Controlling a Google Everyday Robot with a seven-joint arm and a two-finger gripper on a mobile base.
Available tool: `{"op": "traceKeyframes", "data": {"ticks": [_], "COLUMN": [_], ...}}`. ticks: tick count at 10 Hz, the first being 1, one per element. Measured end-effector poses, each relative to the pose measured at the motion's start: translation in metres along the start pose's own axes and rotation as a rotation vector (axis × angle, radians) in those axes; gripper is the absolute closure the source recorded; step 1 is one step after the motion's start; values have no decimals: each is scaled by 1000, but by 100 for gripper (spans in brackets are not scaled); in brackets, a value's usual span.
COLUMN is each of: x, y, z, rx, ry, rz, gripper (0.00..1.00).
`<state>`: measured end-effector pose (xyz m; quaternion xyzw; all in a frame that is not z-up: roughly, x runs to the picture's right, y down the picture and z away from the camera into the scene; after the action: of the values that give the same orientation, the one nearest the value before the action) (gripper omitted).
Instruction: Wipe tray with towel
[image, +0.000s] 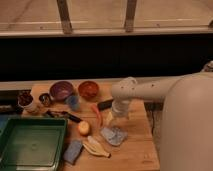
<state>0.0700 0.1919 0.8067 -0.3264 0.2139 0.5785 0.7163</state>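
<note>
A green tray (30, 146) sits at the front left of the wooden table. A crumpled grey-blue towel (114, 135) lies on the table at front centre-right. My gripper (118, 120) hangs from the white arm (150, 90) and points down, right above the towel's far edge. The arm reaches in from the right.
A purple bowl (61, 90), an orange bowl (88, 90), a blue cup (73, 102), a jar (26, 101) and a small tin (45, 99) stand at the back. An orange fruit (83, 128), a banana (97, 148), a blue sponge (73, 151), a red pepper (96, 114) and a dark utensil (65, 115) lie mid-table.
</note>
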Motion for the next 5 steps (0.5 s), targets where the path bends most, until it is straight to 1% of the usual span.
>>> {"op": "traceKeyframes", "data": {"ticks": [3,5], "x": [6,11], "y": [2,6], "z": [22,29], "rx": [-35,-53], "ry": [36,57], "rz": [12,20], "gripper": [30,30]}}
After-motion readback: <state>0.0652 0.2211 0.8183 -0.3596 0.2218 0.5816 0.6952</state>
